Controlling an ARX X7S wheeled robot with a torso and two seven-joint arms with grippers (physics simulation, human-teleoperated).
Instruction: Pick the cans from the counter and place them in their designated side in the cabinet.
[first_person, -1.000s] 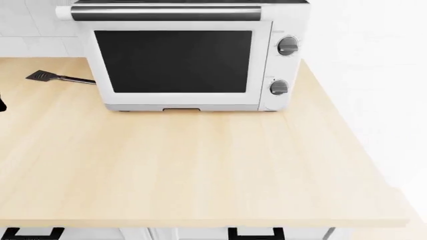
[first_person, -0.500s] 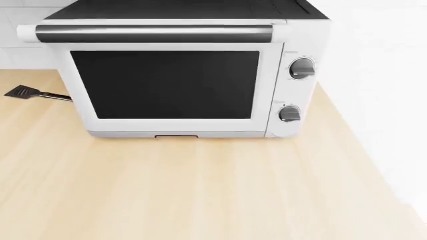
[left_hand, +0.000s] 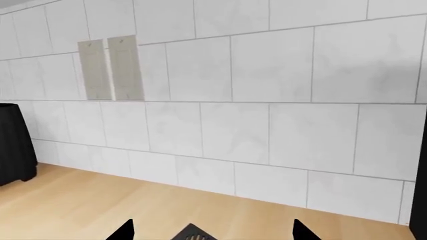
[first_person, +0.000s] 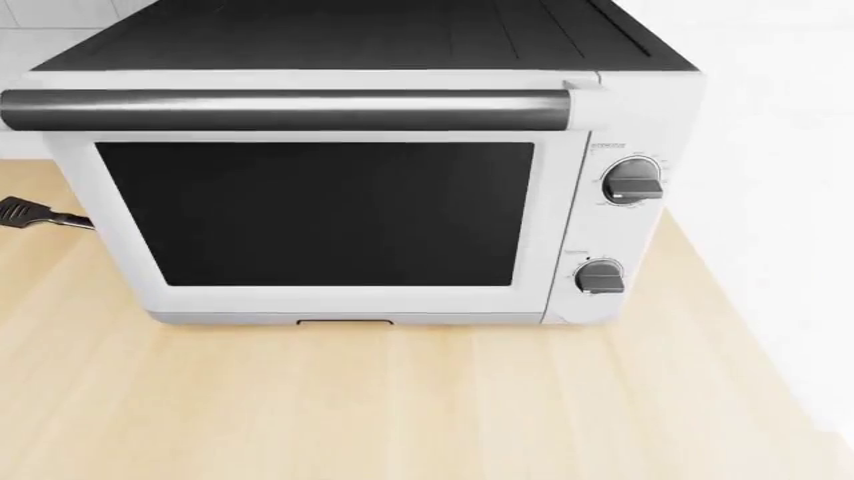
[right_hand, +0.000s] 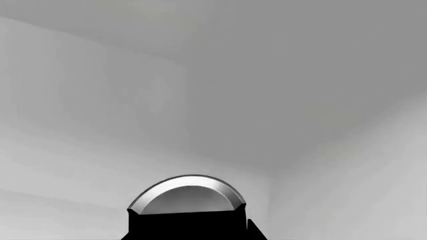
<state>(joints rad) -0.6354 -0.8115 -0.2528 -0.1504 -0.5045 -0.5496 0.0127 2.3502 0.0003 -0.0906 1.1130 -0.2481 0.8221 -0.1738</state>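
Note:
In the right wrist view a near-black can (right_hand: 187, 195) with a domed metal top fills the space between my right gripper's jaws (right_hand: 190, 231), which are shut on its dark body. Plain grey walls (right_hand: 220, 90) meet in a corner behind it, like the inside of a cabinet. My left gripper (left_hand: 213, 231) hangs open over the beige counter (left_hand: 100, 200), with only its two dark fingertips (left_hand: 123, 231) showing, wide apart. No red can shows in any view. Neither gripper appears in the head view.
A white toaster oven (first_person: 334, 200) with a dark door and two knobs takes up most of the head view on the counter (first_person: 400, 400). A black spatula (first_person: 27, 214) lies left of it, its head (left_hand: 193, 233) below the left gripper. A white tiled wall (left_hand: 267, 125) carries two grey plates (left_hand: 110, 67). A black object (left_hand: 13, 145) stands on the counter by the tiled wall.
The head view has closed in on the toaster oven, which now looks much larger. The counter's front edge and the drawer handles have left the picture.

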